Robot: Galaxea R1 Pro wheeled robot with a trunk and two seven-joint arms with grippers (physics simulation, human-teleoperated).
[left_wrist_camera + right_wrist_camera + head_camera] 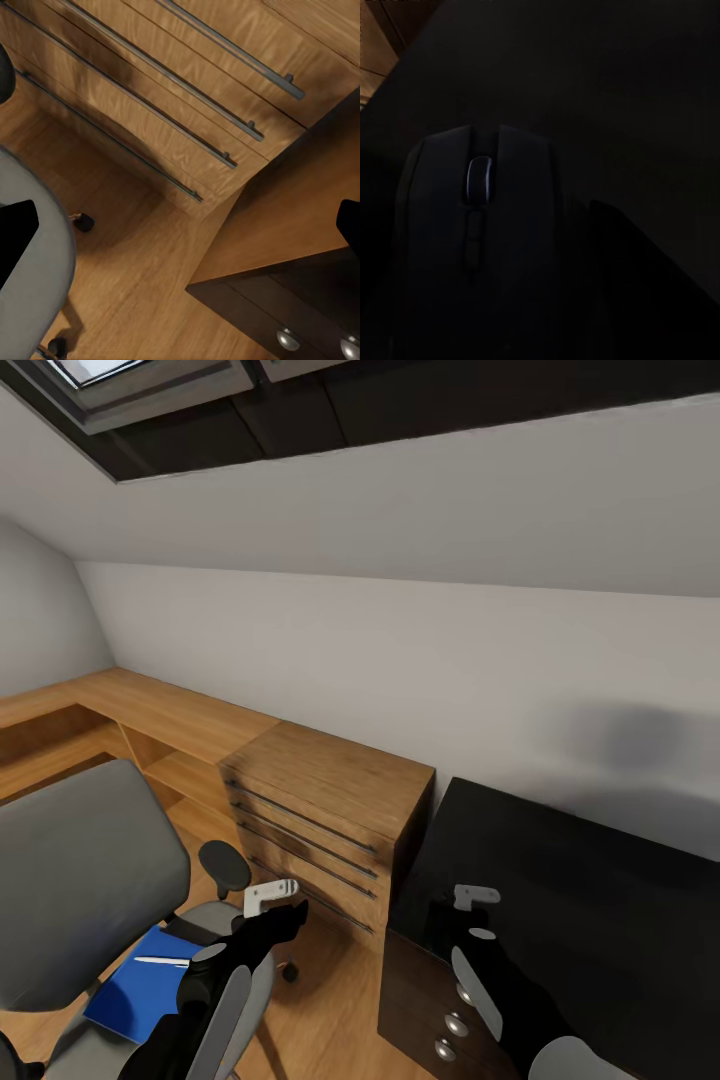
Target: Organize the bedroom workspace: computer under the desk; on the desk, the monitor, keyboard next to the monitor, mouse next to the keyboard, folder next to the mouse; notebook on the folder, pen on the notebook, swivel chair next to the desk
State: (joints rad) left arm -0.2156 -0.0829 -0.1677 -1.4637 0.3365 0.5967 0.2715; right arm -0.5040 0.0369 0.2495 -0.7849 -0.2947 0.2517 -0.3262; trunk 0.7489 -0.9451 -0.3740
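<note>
The grey swivel chair point(85, 880) stands at the lower left, and its seat edge point(41, 285) also shows in the left wrist view. On the seat lies the blue folder point(135, 990), with a thin white pen point(160, 961) resting on it. My left gripper point(285, 910) hangs open beside the chair's black armrest point(225, 865), above the wood floor, holding nothing point(180, 232). My right gripper point(470, 915) is low over a black top point(590, 920). The dark mouse point(480, 225) lies on that black top very close under it. Its fingers are lost in the dark.
A light-wood drawer cabinet point(330, 810) with long bar handles point(187, 97) stands between the chair and the black top. Dark drawers with round knobs point(455, 1025) sit under the black top. Low wood cabinets point(150, 720) run along the sloping grey wall. A skylight point(150, 390) is overhead.
</note>
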